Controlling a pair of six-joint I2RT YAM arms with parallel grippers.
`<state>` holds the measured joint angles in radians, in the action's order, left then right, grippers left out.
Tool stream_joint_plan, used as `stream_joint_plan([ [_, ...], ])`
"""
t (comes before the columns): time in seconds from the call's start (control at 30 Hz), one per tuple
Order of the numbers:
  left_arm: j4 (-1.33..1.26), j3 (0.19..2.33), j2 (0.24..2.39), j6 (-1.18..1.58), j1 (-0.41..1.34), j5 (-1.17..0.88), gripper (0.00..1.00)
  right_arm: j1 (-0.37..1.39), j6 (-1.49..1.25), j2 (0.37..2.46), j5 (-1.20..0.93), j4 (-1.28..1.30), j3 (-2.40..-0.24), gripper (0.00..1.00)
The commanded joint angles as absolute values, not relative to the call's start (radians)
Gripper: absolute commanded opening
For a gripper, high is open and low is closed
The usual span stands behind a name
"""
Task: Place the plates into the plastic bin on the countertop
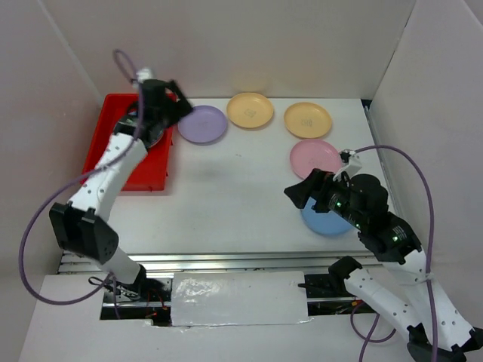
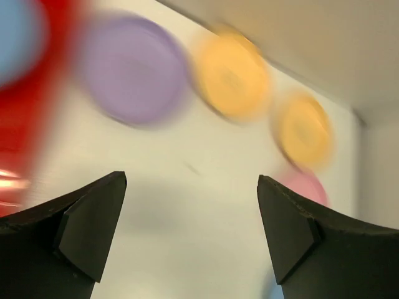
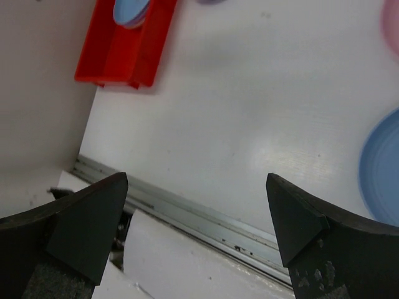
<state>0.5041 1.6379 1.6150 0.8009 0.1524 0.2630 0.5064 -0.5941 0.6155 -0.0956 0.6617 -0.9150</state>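
The left gripper (image 2: 190, 205) and right gripper (image 3: 196, 208) are both held apart and empty; the purple plate (image 1: 202, 124) just beside the plastic bin (image 1: 151, 175) is judged next to be grasped.

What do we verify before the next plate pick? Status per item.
1. Left gripper empty, fingers open: ok.
2. Right gripper empty, fingers open: ok.
3. Left wrist view sharp: not ok, blurred.
4. Purple plate, yellow plates and pink plate flat and apart on the countertop: ok.
5. Loose blue plate free to grasp: cannot tell, the right arm covers part of it from above.
6. Room in the plastic bin: cannot tell, the left arm hides most of it; a binned blue plate shows inside.
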Motion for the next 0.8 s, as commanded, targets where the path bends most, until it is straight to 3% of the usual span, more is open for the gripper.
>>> stream_joint_plan([
  [0.0,0.415,1.489,1.566,0.752,0.496,0.266,0.99,0.512,-0.655,0.589,0.119,0.71,-1.021,1.0],
  [0.13,0.29,1.469,1.728,0.799,0.77,0.244,0.99,0.511,-0.695,0.536,0.332,0.839,-1.123,1.0],
  [0.3,0.288,1.711,1.985,0.793,1.003,0.267,0.99,0.511,-0.661,0.503,0.356,0.937,-1.192,1.0],
  [0.6,0.319,1.925,2.295,0.87,1.068,0.301,0.99,0.511,-0.62,0.453,0.252,0.968,-1.175,1.0],
  [0.77,0.371,1.996,2.402,0.881,1.072,0.337,0.87,0.511,-0.611,0.43,0.21,0.946,-1.158,1.0],
])
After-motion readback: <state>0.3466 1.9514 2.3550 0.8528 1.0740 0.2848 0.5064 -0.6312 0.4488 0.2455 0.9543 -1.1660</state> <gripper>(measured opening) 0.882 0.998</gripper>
